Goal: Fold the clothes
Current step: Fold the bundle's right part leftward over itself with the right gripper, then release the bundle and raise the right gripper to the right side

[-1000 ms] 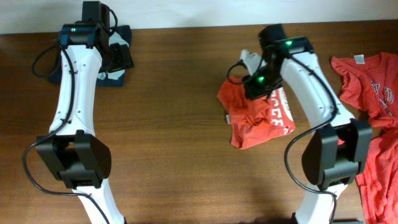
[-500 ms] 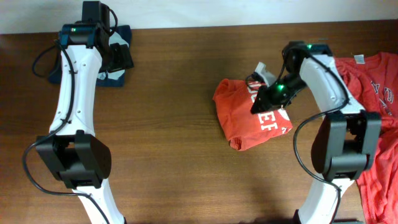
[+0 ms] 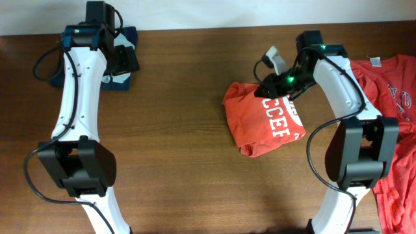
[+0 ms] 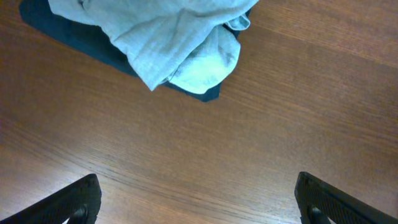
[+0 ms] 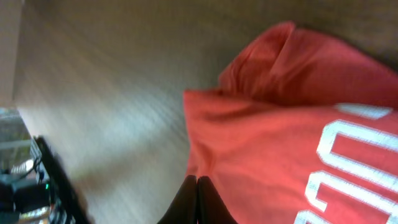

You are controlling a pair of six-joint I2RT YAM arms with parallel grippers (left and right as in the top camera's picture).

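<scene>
Blue cloth [image 4: 168,43] lies bunched far left on the table [image 3: 182,130] below the left gripper [image 4: 199,199], fingers wide apart, while the right gripper [image 5: 198,186] hovers shut and empty over the folded red shirt [image 3: 263,123] mid-table, more shirts [image 3: 390,91] lying far right.

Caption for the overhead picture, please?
Right gripper shut and empty above an orange T-shirt; left gripper open beside blue clothes.

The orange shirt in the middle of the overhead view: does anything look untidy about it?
Yes. The orange-red T-shirt lies as a lopsided bundle, not a neat fold: its edges are uneven and the white lettering runs slanted. The right gripper hovers empty over its upper edge.
</scene>
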